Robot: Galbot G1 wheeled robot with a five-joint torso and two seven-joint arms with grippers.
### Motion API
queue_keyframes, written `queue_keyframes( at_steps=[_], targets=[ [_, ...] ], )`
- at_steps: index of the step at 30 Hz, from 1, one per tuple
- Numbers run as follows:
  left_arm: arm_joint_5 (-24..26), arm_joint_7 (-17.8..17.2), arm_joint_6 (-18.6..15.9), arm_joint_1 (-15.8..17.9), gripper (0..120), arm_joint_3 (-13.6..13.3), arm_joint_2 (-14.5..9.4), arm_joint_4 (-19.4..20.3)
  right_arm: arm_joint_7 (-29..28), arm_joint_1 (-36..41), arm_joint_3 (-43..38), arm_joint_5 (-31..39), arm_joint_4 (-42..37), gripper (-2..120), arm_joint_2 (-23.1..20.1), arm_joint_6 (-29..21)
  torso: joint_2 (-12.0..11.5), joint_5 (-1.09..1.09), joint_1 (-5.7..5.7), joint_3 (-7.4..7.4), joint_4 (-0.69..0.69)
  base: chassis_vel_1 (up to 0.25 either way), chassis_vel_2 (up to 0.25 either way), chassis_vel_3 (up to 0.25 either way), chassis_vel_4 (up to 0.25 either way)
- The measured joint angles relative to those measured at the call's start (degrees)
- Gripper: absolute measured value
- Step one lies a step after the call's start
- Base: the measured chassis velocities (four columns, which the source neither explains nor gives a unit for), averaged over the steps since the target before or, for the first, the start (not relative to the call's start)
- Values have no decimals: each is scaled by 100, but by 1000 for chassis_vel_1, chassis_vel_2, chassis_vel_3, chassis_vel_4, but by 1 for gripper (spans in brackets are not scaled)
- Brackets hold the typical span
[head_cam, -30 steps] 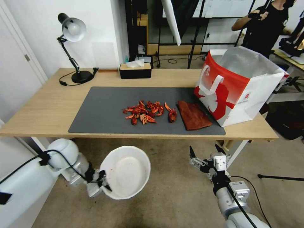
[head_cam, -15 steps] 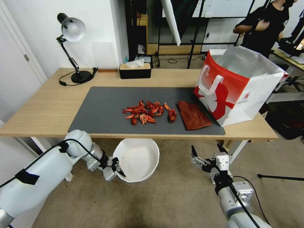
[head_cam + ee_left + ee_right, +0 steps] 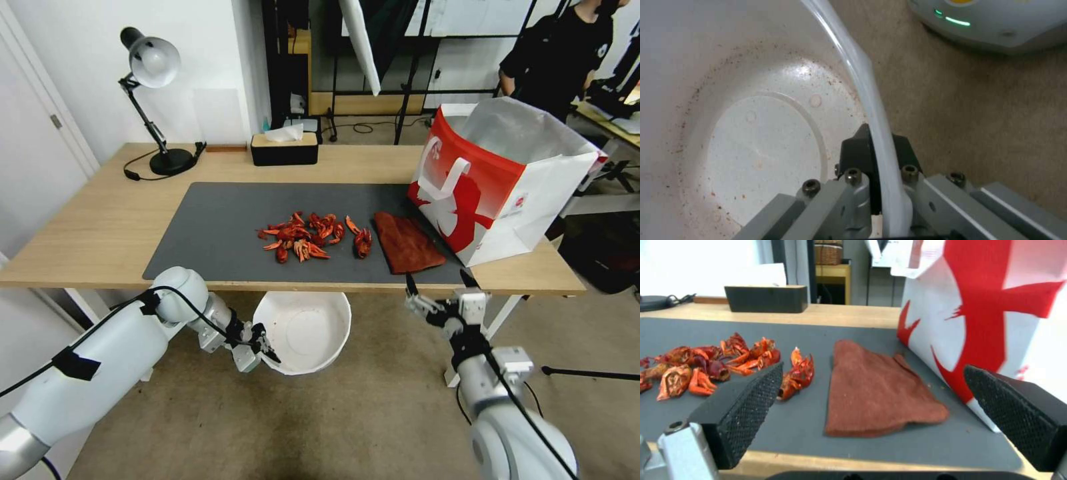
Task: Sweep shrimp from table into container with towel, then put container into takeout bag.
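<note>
The left gripper is clamped on the rim of the bowl, holding it just below the table's near edge, under the shrimp piled on the mat. The right gripper, jaws spread wide, sits at the table edge facing the towel, which lies flat between the shrimp and the bag.
</note>
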State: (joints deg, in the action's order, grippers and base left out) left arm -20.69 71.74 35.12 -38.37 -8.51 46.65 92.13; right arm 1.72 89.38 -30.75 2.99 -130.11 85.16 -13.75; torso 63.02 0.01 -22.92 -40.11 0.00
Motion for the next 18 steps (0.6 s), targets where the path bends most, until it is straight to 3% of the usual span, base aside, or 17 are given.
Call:
queue_keyframes(
  at_steps=[2,7,11,16,18],
  targets=[
    [-18,16,0,87,0,-76,3,39,21,-435,19,322,370,100,-357,-48,0,1,0,0,-1,0,0,0,0],
    [-60,51,0,154,0,-178,19,78,-17,-913,98,618,728,100,-711,-209,0,1,0,0,0,0,0,0,0],
    [-208,108,5,285,0,-279,130,22,-166,-1680,250,884,1158,100,-1196,-619,0,1,1,0,-1,0,0,0,0],
    [-278,134,12,358,0,-384,191,-19,-275,-2047,333,1021,1340,100,-1399,-878,0,0,1,0,0,0,0,0,0],
    [-318,155,22,445,0,-509,265,-80,-429,-2321,406,1246,1465,100,-1534,-1205,0,0,1,0,0,0,0,0,0]
  ],
)
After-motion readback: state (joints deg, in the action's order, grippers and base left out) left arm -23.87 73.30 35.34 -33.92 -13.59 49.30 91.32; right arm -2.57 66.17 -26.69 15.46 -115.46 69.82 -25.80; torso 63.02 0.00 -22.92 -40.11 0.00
